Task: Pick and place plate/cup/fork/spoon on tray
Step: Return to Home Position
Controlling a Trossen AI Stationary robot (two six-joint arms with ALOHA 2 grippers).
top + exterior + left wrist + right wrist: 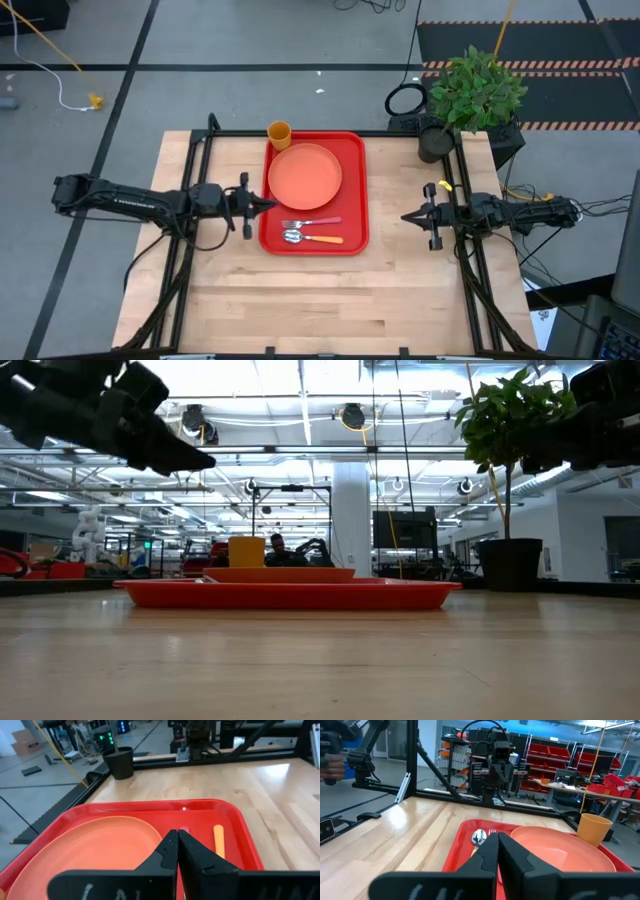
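Observation:
The red tray (352,190) lies at the table's far middle. The salmon-orange plate (304,172) rests flat in its far part. The fork (312,222) and the orange-handled spoon (312,238) lie side by side in its near part. The orange-yellow cup (279,133) stands upright at the tray's far left corner; on the tray or just off it, I cannot tell. My left gripper (272,203) is shut and empty, above the tray's left rim. My right gripper (405,216) is shut and empty, right of the tray.
A potted plant in a black pot (436,143) stands at the table's far right corner. Black frame rails (205,160) run along the table's left, right and far sides. Bare wood lies in the table's near half (320,300).

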